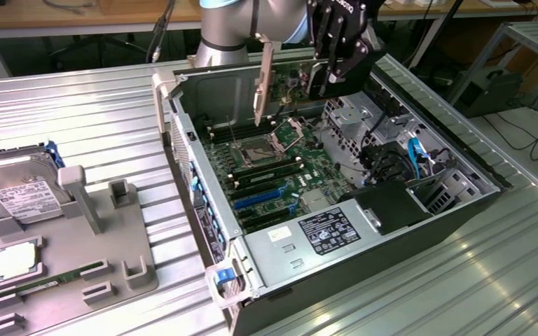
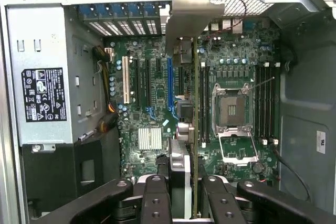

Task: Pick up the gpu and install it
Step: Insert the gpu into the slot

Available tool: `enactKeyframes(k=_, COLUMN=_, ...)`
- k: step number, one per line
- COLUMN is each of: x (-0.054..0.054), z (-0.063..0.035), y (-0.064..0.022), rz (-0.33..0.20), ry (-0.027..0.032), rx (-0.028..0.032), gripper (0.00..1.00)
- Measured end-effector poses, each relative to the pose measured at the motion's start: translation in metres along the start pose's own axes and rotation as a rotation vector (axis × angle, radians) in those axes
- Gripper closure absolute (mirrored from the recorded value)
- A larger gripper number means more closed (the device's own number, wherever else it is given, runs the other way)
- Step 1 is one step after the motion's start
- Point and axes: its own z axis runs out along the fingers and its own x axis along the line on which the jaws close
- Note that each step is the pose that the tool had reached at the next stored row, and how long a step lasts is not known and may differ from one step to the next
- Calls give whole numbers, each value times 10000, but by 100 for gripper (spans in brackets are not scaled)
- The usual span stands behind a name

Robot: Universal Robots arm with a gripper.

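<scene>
Gpu (image 1: 293, 77) being pinched by thin edge between gripper (image 2: 191, 205) fingers. Card being held upright over open case (image 1: 187, 147), clear of walls. Silver bracket (image 2: 190, 9) being carried at far end. Board (image 2: 231, 51) being shown beneath, open room both sides of card.

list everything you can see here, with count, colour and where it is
gpu: 1, dark board with silver bracket, held upright over the open case
computer case: 1, black and grey, lying open on the table
power supply: 1, grey with black label, inside the case
holder: 1, grey, on the table at the exterior view's left
hard drive: 1, silver with white label, on the holder
processor chip: 1, silvery white, on the holder
memory stick: 1, green, on the holder
table: 1, ribbed grey metal
arm: 1, silver-grey
gripper: 1, black, shut on the gpu
</scene>
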Motion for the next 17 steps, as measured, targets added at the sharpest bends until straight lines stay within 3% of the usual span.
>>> enactKeyframes(k=5, x=-2, z=55, y=0, rz=-282, ry=-17, rx=2, gripper=72)
enactKeyframes(k=17, x=-3, z=114, y=2, rz=-311, ry=-25, rx=2, gripper=72)
